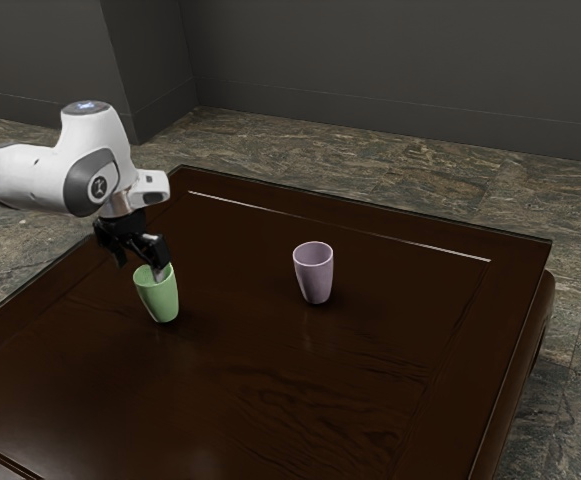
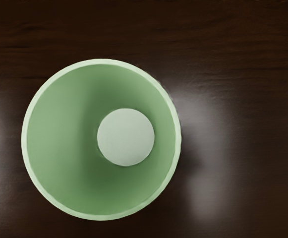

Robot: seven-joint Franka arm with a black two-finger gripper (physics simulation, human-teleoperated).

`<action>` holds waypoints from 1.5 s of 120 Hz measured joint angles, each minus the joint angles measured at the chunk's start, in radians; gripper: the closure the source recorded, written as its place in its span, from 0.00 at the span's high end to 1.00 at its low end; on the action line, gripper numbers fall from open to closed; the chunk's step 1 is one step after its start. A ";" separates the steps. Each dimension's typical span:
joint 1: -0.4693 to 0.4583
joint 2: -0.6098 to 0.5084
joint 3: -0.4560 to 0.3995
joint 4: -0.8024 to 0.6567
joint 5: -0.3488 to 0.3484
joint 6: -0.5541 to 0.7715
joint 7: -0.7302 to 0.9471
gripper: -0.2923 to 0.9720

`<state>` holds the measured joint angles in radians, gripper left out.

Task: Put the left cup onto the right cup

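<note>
So the green cup (image 1: 157,292) (the left one, the one that has to move) is sitting upright on the dark wooden table (image 1: 370,380), toward the exterior view's left. From the wrist view I'm looking straight down into it (image 2: 101,139): pale round bottom, nothing inside, table (image 2: 243,49) all around it.

The gripper (image 1: 146,262) is right at its rim, coming down from above on the white arm (image 1: 55,170). Honestly can't tell whether it's apart or clamped on the cup wall; the angle just doesn't show it.

The lilac cup (image 1: 313,271), the target, stands upright too, well apart from the green one, off toward the exterior view's right, and it looks empty.

Progress-wise, I'd say we're at the grab stage. The green cup looks like it's on the table, not lifted, so the lift, the carry across and the setting down onto the lilac cup are all left to do.

Labels: nothing on either cup, both plain. There's a small round mark on the arm's joint, but I can't read it.
</note>
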<state>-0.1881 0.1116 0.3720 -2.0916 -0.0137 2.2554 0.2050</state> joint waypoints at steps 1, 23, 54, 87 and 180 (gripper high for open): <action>0.000 0.001 0.000 0.000 -0.002 0.000 0.000 0.75; 0.002 0.016 -0.001 -0.008 -0.038 0.007 0.004 0.76; -0.001 0.058 -0.001 -0.007 -0.063 0.030 0.007 0.76; -0.008 0.096 -0.001 -0.004 -0.067 0.085 0.006 0.78; -0.037 0.214 -0.005 0.065 -0.093 0.131 0.003 0.75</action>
<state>-0.2249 0.3254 0.3674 -2.0264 -0.1066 2.3864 0.2078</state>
